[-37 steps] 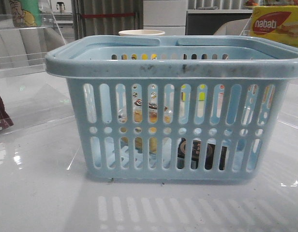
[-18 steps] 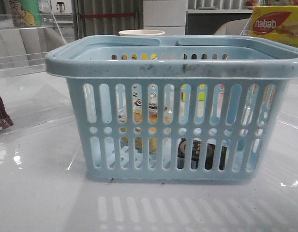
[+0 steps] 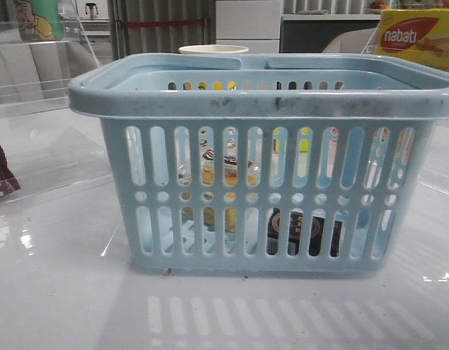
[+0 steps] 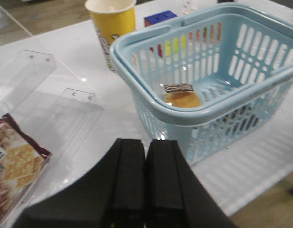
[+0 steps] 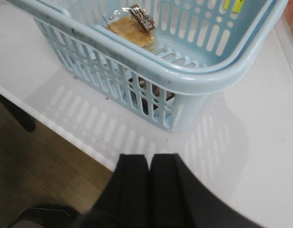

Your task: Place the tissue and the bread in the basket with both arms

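The light blue basket (image 3: pixel 268 98) stands in the middle of the table, close in the front view, and shows in the left wrist view (image 4: pixel 151 95) and the right wrist view (image 5: pixel 218 71). The bread (image 4: pixel 182 98) lies inside on the basket floor, label strip up; it shows too in the right wrist view (image 5: pixel 131 29) and through the slots (image 3: pixel 226 173). The black tissue pack (image 3: pixel 305 232) lies inside against the near wall, seen through the slots (image 5: pixel 151 97). My left gripper (image 4: pixel 145 142) is shut and empty, outside the basket. My right gripper (image 5: pixel 150 156) is shut and empty over the table edge.
A yellow paper cup (image 4: pixel 112 28) stands behind the basket. A dark reddish-brown cracker packet (image 4: pixel 13 166) lies at the left by a clear acrylic stand (image 4: pixel 51 99). A yellow-red nabati box (image 3: pixel 418 36) is at the back right. A coloured cube (image 4: pixel 160 18) sits beyond the basket.
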`<state>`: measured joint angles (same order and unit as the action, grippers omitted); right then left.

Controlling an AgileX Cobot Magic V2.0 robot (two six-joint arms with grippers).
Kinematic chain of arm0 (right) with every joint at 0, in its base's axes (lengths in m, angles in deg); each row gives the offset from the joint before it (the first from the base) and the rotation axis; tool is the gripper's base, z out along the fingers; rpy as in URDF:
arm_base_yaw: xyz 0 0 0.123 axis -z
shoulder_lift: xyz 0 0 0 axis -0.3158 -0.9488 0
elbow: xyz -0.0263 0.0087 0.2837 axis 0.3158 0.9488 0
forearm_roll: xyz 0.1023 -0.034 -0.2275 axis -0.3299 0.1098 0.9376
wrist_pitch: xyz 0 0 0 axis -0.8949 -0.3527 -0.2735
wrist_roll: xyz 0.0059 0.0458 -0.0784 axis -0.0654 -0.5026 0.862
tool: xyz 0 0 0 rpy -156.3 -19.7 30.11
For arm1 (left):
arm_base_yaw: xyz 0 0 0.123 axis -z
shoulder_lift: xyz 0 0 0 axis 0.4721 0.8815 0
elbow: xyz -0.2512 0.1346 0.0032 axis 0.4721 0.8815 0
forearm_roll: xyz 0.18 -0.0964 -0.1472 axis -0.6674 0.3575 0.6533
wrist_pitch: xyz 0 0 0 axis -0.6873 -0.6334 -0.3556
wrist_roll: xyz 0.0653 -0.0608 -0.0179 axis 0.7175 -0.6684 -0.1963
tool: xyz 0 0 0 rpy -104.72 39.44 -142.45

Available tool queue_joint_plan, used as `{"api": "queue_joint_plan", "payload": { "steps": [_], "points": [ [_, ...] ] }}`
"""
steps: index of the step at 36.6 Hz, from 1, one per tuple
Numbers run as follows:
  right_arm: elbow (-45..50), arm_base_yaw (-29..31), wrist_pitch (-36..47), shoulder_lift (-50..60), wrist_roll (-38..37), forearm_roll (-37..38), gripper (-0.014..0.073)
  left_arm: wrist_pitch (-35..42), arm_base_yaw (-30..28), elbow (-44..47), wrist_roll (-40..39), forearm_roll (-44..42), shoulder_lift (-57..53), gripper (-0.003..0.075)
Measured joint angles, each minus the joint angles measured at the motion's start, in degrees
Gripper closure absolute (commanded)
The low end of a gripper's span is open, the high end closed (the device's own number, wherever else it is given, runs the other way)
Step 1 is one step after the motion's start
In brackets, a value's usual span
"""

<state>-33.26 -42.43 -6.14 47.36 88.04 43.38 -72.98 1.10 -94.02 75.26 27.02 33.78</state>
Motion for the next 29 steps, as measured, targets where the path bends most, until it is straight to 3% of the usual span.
{"api": "queue_joint_plan", "payload": {
  "steps": [15, 29],
  "points": [
    [0.0, 0.0, 0.0, 0.0, 0.0, 0.0, 0.054, 24.51, -17.06, 24.69, 0.0, 0.26, -16.12, 0.0628],
    [0.0, 0.0, 0.0, 0.0, 0.0, 0.0, 0.054, 35.17, -27.19, 39.24, 0.0, 1.3, -26.74, 0.0628]
  ]
}}
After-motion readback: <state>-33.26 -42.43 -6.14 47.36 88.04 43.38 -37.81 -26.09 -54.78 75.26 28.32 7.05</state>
